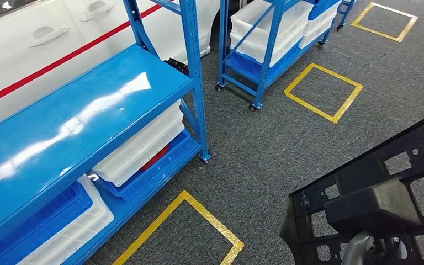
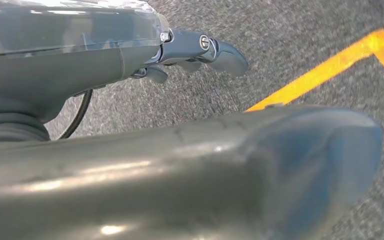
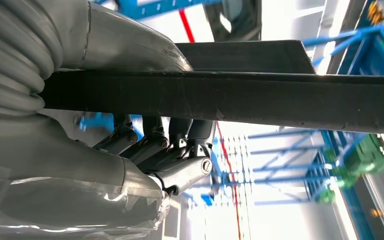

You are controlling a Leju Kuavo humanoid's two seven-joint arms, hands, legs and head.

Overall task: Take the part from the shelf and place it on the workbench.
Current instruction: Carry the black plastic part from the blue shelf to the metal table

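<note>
The part [image 1: 375, 193] was a large black plastic panel, flat and frame-like, pierced by many square and rectangular cut-outs, with a raised blocky section near its middle; it filled the lower right of the head view, carried in the air above the carpet and tilted upward toward the right. The right hand [image 3: 130, 150] gripped it: in the right wrist view the thick grey thumb lay on one face of the panel's dark, slightly rough edge [image 3: 230, 95] and the darker fingers [image 3: 180, 165] were curled against the other face, so the edge was clamped between them. The left hand [image 2: 195, 50] hung low over the floor, holding nothing, its dark fingers extended and apart from the big grey thumb [image 2: 205, 175] in the foreground. Beneath the part lay grey carpet [image 1: 265, 143], open and wide between the racks, marked with yellow taped squares, one [image 1: 185, 229] just left of the part's lower edge and another [image 1: 323, 91] farther on. To the left stood a blue shelf [image 1: 77, 121] with a glossy top deck, its corner post [image 1: 196, 83] bordering the open floor; white bins [image 1: 141, 146] and a blue crate [image 1: 38, 221] sat on its lower level. Farther off stood a second blue wheeled rack [image 1: 265, 55] loaded with white bins, and behind the near shelf was a white car body [image 1: 44, 44] with a red stripe.
</note>
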